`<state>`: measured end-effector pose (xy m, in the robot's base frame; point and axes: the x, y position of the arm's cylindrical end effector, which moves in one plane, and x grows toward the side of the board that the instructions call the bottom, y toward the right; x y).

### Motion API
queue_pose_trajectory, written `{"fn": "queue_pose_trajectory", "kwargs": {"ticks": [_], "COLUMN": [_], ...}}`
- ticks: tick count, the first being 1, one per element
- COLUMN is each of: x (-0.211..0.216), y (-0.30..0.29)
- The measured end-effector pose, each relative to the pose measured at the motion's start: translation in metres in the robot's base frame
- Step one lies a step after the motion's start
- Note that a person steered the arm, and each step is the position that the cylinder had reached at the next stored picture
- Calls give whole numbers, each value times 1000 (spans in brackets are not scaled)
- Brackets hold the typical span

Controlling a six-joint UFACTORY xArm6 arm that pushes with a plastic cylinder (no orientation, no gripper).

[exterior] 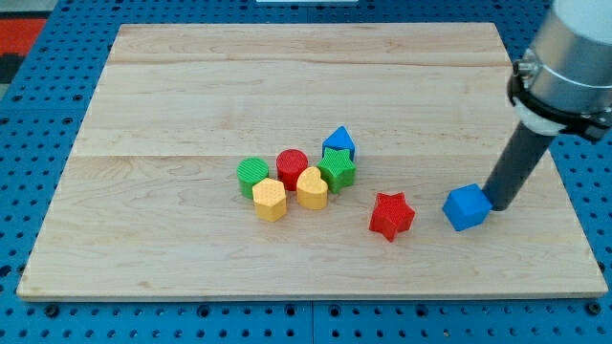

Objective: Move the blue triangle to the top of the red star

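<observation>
My tip point(498, 204) touches the right side of a blue block point(467, 207), its shape unclear, just right of the red star point(391, 215). Another blue block point(338, 143), peaked like a triangle, sits atop the cluster, touching the green star point(337, 168). I have no jaws, only the rod. No writing shows. Pale wooden board point(191, 86) on blue pegboard point(29, 115).

Blue triangle point(338, 143), red star point(391, 215), pale wooden board point(191, 96).
</observation>
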<state>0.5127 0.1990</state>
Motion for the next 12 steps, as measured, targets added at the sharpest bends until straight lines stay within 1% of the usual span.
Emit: {"fn": "queue_pose_trajectory", "kwargs": {"ticks": [1,4,5,6,7,8,9,12], "x": [-13,-17,-30,-56,-88,-125,-143,-159], "y": [3,7,7,7,23,53,55,55]}}
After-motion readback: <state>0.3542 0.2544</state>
